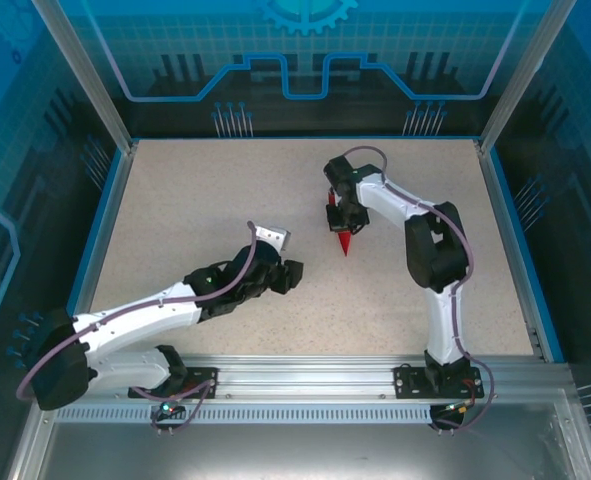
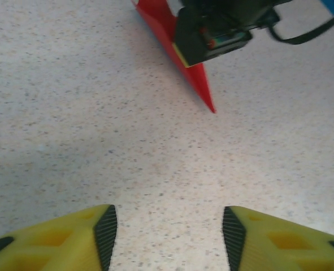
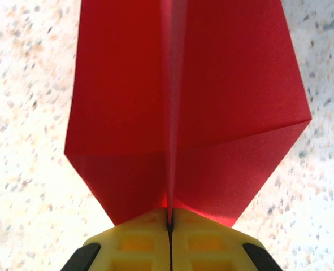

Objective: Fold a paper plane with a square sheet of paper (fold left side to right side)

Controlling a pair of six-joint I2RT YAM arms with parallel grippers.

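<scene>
Paper plane — slim red dart, sharply creased.

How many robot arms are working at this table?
2. The left arm reaches from the near-left corner toward the middle, left gripper open and empty. The right arm rises from the near-right edge, right gripper pinching the red paper plane.

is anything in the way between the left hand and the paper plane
Nothing visible. Bare table lies between the open left hand and the paper plane, whose tip points toward it. The right hand is shut on the plane's middle fold.
</scene>
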